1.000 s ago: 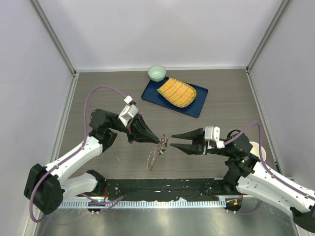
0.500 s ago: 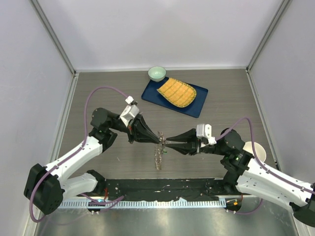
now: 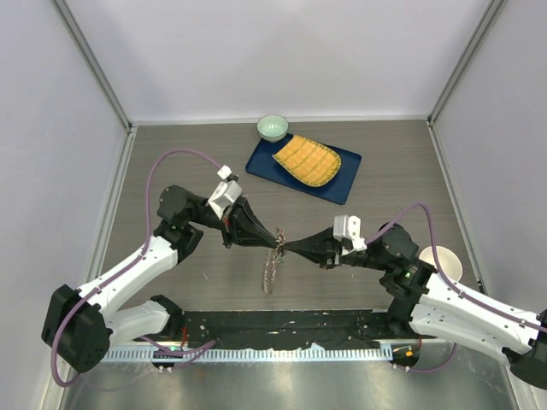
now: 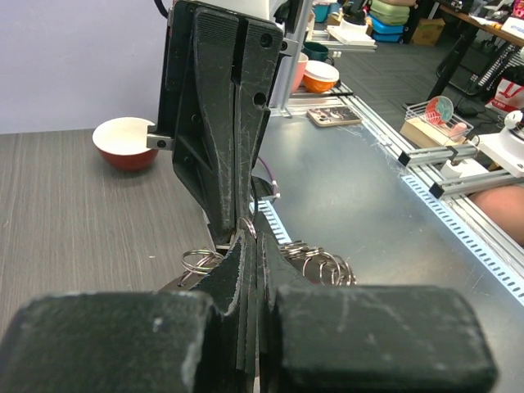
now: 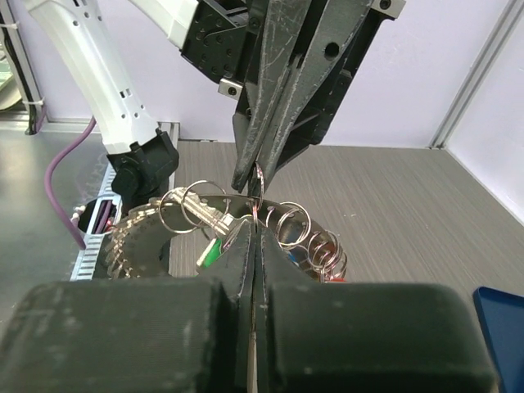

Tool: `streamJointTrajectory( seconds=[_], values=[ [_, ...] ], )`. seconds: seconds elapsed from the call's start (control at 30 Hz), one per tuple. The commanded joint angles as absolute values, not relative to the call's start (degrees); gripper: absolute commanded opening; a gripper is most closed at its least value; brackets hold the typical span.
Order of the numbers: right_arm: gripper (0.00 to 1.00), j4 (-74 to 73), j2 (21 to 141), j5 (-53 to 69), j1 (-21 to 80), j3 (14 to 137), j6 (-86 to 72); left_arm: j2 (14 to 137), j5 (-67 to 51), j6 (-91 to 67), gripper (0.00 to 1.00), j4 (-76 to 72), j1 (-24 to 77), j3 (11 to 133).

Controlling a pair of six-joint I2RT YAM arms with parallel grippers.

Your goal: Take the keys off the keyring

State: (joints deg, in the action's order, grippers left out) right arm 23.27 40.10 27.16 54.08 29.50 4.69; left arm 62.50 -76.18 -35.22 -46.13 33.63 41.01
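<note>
The keyring point(image 3: 271, 273), fringed with silvery keys, hangs on edge above the table between the two arms. In the right wrist view it is a flat holed ring point(image 5: 176, 225) carrying small split rings point(image 5: 291, 225) and keys point(image 5: 135, 241), one with a green head point(image 5: 210, 255), one with a red head point(image 5: 334, 277). My left gripper point(image 3: 278, 242) is shut on the keyring's top. My right gripper point(image 3: 287, 248) meets it tip to tip, shut on a thin split ring point(image 5: 258, 196) there. The left wrist view shows shut fingers point(image 4: 246, 270) and rings point(image 4: 199, 261) on both sides.
A blue tray point(image 3: 342, 184) with a yellow ridged slab point(image 3: 306, 161) lies at the back, a pale green bowl point(image 3: 273, 127) beside it. A bowl point(image 3: 445, 262), cream inside and red outside point(image 4: 124, 141), sits behind the right arm. The black base rail point(image 3: 282, 325) runs along the near edge.
My right gripper has moved left to the left gripper's tip and closed from open to shut. The keyring has swung to hang straighter. The left arm has barely moved.
</note>
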Motion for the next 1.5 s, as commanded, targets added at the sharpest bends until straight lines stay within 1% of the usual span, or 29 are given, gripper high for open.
streamJointTrajectory(
  seconds=[0.0,0.13,0.5,0.7,0.8,0.83,0.87,0.97,1.07,1.13,1.27,1.3,1.47],
  values=[
    [0.01,23.03,39.29,20.93,54.23,31.73,5.71,60.56,-75.94,-34.45,0.00,-48.34,33.84,44.03],
    [0.01,21.89,39.72,19.25,54.23,32.08,5.45,60.29,-75.85,-34.63,0.00,-48.51,33.84,44.30],
    [0.01,22.59,42.71,21.97,54.23,31.99,5.01,61.00,-74.45,-38.67,0.00,-54.49,33.84,44.38],
    [0.01,23.03,42.54,21.97,54.32,32.08,4.83,61.52,-74.18,-38.58,0.00,-54.76,33.84,44.30],
    [0.01,21.46,41.31,19.87,54.40,32.61,4.92,61.70,-74.18,-37.88,0.00,-54.32,33.84,44.12],
    [0.02,20.75,40.18,18.12,54.23,33.13,5.53,61.79,-74.18,-37.71,0.00,-53.97,33.84,44.12],
    [0.09,19.87,39.64,17.41,54.32,33.40,6.06,61.79,-74.18,-37.53,0.00,-53.96,33.84,44.03],
    [0.20,16.44,36.93,15.56,54.32,34.28,8.07,61.79,-74.27,-37.53,0.00,-53.96,33.84,44.03],
    [0.26,13.45,34.99,15.90,54.32,35.24,10.18,61.70,-74.53,-37.53,0.00,-53.79,33.84,44.03],
    [0.28,12.48,34.54,16.78,54.32,35.68,11.16,61.52,-74.71,-37.44,0.00,-53.53,33.84,44.12],
    [0.31,14.67,34.89,23.10,54.32,35.77,12.74,61.44,-74.79,-37.18,0.00,-53.09,33.84,44.30],
    [0.31,15.29,35.85,26.51,54.32,35.68,12.83,61.52,-74.88,-37.18,0.00,-53.00,33.84,44.30],
    [0.31,18.19,38.76,29.53,54.32,35.68,10.90,61.52,-74.80,-36.91,0.00,-52.56,33.84,44.56]
  ],
)
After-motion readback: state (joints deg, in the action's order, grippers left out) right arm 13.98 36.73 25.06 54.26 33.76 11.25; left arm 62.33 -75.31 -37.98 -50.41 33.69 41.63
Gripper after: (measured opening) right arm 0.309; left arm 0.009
